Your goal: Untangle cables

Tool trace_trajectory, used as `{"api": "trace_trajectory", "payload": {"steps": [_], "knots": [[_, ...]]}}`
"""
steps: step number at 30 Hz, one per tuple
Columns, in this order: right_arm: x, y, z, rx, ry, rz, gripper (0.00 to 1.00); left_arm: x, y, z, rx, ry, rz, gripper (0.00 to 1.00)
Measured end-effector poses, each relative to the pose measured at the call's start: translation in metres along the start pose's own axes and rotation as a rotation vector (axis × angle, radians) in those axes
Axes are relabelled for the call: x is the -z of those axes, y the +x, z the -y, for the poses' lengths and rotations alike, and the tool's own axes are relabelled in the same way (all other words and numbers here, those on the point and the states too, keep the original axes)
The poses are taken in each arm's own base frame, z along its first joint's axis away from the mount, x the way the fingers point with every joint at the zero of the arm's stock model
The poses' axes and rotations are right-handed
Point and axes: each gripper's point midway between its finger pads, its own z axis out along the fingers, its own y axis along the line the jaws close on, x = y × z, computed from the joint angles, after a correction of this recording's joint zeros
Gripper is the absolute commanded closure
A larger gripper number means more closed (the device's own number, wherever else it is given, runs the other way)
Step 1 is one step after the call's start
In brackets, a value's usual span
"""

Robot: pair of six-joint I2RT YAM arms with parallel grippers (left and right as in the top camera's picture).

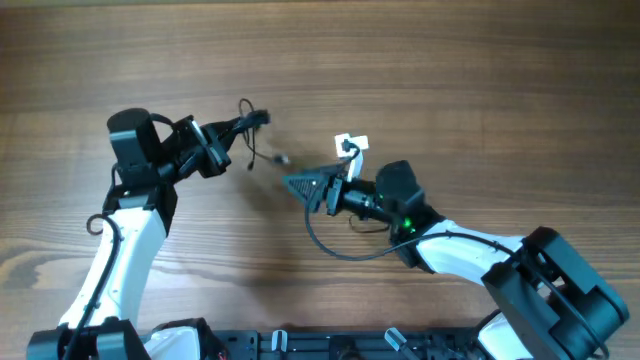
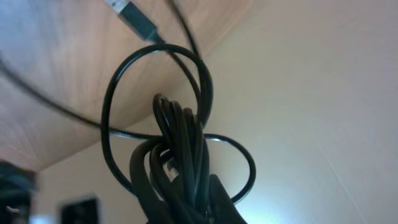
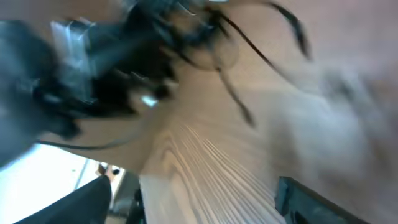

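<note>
1. A pale brown, wood-grain table [image 1: 450,70] carries two white arms with black joints. One reaches in from the lower left and the other from the lower right.
2. The left gripper [image 1: 228,133] is clamped tight on a bundle of thin, black, flexible cables [image 1: 252,118]. It holds the bundle left of the table's middle in the overhead view.
3. In the left wrist view the cables rise from between the fingers as several strands packed side by side. One large loop arches over the top of the bundle and a second loop bulges out to its right.
4. A loose strand drops from the bundle and ends in a small silver-tipped plug [image 1: 281,158] between the two grippers. Whether the plug rests on the wood or hangs just over it cannot be told.
5. The right gripper [image 1: 298,184] points toward the left one. It is near the plug but apart from the cables, and it holds nothing.
6. The right wrist view is heavily blurred. Its dark fingers [image 3: 305,199] show at the bottom corners, well apart with bare wood between them, so the jaws stand wide.
7. In that same view the bundle appears as a dark smear at the top, with one strand trailing down.
8. A thicker black arm cable [image 1: 330,245] curves in a loop below the right wrist.
</note>
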Motion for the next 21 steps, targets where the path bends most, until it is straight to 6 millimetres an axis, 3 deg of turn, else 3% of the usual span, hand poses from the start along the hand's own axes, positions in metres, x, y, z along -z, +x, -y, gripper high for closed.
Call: {"api": "trace_trajectory", "payload": {"steps": [2,3,5,9,16,19,21], "knots": [[0.0,-0.012,-0.008,0.078,-0.023,0.054,0.42,-0.009,0.012,-0.013,-0.015,-0.042,-0.023,0.96],[0.0,-0.012,-0.005,0.091,-0.011,0.059,0.43,-0.012,0.017,-0.017,-0.023,-0.057,-0.034,0.96],[0.0,-0.012,0.003,0.097,0.028,0.063,0.36,-0.02,0.03,-0.03,-0.043,-0.096,-0.062,0.96],[0.005,-0.014,0.044,0.073,0.223,0.101,0.31,-0.027,0.043,-0.043,-0.063,-0.136,-0.091,0.96],[0.004,-0.023,0.046,0.245,0.243,0.137,0.32,-0.036,0.067,-0.056,-0.12,-0.164,-0.152,0.96],[-0.001,-0.019,0.051,0.261,0.226,0.126,0.55,-0.038,0.075,-0.057,-0.142,-0.161,-0.175,0.96],[-0.004,-0.018,0.054,0.275,0.213,0.132,0.88,-0.04,0.082,-0.061,-0.157,-0.168,-0.196,0.96]]}}
